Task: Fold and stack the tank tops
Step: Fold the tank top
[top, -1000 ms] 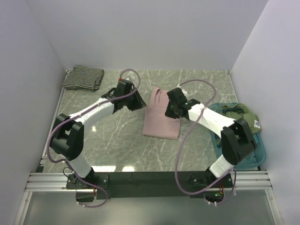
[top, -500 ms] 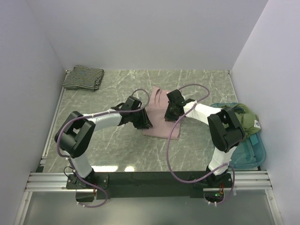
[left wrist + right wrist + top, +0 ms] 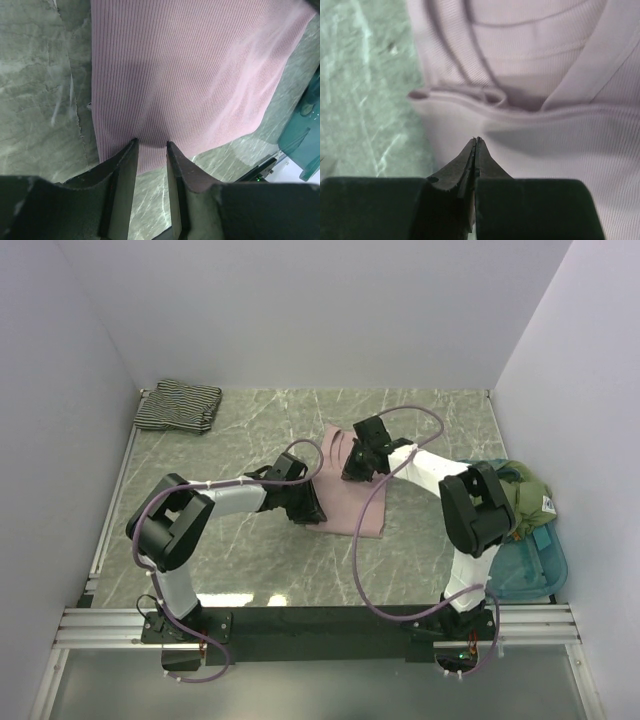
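Observation:
The dusty pink tank top [image 3: 350, 502] lies folded into a long strip in the middle of the table. My left gripper [image 3: 312, 512] is low at its near-left corner. In the left wrist view the gripper [image 3: 151, 145] is open by a narrow gap, with its fingertips [image 3: 133, 145] on the pink fabric [image 3: 190, 75] near the hem. My right gripper [image 3: 350, 462] is at the far neckline end. In the right wrist view it [image 3: 476, 141] is shut, its tip against the pink fabric [image 3: 545, 65] just short of a folded edge. The striped tank top [image 3: 178, 406] lies folded at the far left corner.
A teal tray [image 3: 535, 565] at the right edge holds a green garment [image 3: 515, 490], and its corner shows in the left wrist view [image 3: 306, 140]. The marble table [image 3: 240, 440] is walled on three sides. Both arms' cables arch over the middle.
My left gripper swung from the pink top's far-left side down to its near-left corner. My right gripper slid up the top toward the neckline. The pink top stayed about where it was.

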Tool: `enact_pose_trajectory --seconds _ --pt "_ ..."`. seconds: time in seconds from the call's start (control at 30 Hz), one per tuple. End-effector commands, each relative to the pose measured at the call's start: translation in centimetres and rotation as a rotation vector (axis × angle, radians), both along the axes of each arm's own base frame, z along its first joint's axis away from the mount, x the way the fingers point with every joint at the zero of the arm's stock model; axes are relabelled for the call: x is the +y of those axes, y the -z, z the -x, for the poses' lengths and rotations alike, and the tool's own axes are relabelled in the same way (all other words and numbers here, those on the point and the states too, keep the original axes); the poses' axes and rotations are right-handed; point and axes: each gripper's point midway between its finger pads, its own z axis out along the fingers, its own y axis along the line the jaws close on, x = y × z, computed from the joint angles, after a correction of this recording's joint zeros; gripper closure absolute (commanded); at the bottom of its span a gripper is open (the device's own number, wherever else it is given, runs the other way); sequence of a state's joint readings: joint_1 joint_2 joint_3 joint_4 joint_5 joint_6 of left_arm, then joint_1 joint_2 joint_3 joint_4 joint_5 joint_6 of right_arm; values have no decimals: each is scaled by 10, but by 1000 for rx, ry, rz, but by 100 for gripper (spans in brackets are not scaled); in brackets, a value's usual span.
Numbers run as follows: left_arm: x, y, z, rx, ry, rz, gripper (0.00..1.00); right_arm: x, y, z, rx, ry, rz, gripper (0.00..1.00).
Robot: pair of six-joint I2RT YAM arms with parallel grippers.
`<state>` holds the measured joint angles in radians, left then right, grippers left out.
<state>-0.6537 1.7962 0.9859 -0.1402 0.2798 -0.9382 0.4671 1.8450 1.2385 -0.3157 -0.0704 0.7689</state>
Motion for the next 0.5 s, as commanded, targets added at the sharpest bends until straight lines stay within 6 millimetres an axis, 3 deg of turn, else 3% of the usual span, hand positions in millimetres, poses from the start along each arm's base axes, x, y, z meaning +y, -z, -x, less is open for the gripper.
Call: enact_pose_trajectory --seconds 0.0,0.23,0.37,0.47 --pt "7 11 4 8 -14 -51 64 -12 18 -10 34 46 1 100" --pt "9 10 9 17 -19 -41 64 -22 39 -10 46 47 23 100" --pt "11 11 12 23 -22 -40 64 -11 35 -14 15 -30 -18 100" --pt "9 6 9 5 -12 -32 63 -2 18 -18 -33 -83 -48 100"
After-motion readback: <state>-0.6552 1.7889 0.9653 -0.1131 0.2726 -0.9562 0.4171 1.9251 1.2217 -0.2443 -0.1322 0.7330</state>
